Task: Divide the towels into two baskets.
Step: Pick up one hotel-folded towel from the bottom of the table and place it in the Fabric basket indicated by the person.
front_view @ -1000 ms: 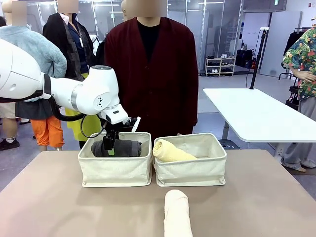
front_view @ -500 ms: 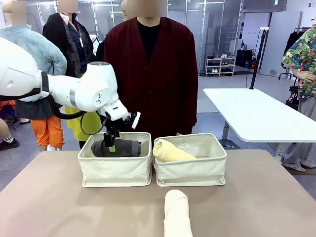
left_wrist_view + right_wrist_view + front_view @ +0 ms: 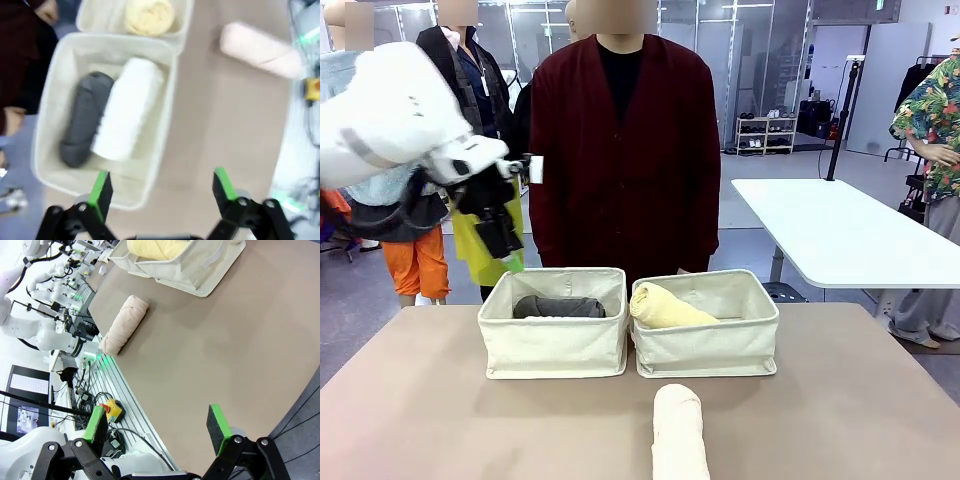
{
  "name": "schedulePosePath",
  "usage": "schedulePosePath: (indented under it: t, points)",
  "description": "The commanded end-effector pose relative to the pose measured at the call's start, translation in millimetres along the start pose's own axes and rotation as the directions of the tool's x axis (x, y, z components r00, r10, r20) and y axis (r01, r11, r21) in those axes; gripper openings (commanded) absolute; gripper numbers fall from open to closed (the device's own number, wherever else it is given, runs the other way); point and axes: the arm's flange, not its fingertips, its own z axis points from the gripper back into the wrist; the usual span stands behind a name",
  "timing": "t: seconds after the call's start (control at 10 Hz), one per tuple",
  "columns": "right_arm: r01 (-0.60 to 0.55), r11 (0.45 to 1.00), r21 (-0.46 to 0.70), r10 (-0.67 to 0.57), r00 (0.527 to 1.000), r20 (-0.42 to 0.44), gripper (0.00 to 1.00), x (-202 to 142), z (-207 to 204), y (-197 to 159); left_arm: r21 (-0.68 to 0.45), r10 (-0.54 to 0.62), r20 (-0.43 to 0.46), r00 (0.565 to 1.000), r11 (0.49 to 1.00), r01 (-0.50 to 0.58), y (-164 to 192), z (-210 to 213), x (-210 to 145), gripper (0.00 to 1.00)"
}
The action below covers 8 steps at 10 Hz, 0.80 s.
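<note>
Since the cream towel [image 3: 679, 432] is the one roll out on the counter [image 3: 840, 420], the move turns on it: it lies just on the robot's side of the right basket [image 3: 705, 350], long axis pointing at that basket's front wall. The right hand [image 3: 157, 422], open and empty, is probably nearer; the left hand [image 3: 162, 181], also open and empty, hangs high, left of that basket. Both flanks of the roll lie free.

I count four rolled towels: one dark grey towel [image 3: 558, 307], one white towel [image 3: 127, 107], one pale yellow towel [image 3: 665, 308], one cream towel [image 3: 678, 435]. Two canvas baskets: left basket [image 3: 555, 352] holds two, right basket [image 3: 708, 352] one.
</note>
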Motion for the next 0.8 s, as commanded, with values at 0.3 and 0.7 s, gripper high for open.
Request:
schedulePosePath:
  t: [0.3,0.7]
  points:
    - [0.001,1.0,-0.015,-0.001,1.0,-0.009,1.0,-2.8,-2.6,4.2,-0.31,0.507,0.322,0.799,0.854,-0.417,-46.9,42.6,-176.1,1.0]
    - [0.001,1.0,-0.015,-0.001,1.0,-0.009,1.0,-2.8,-2.6,4.2,-0.555,0.734,0.428,0.528,0.674,-0.487,-98.1,31.1,-314.8,1.0]
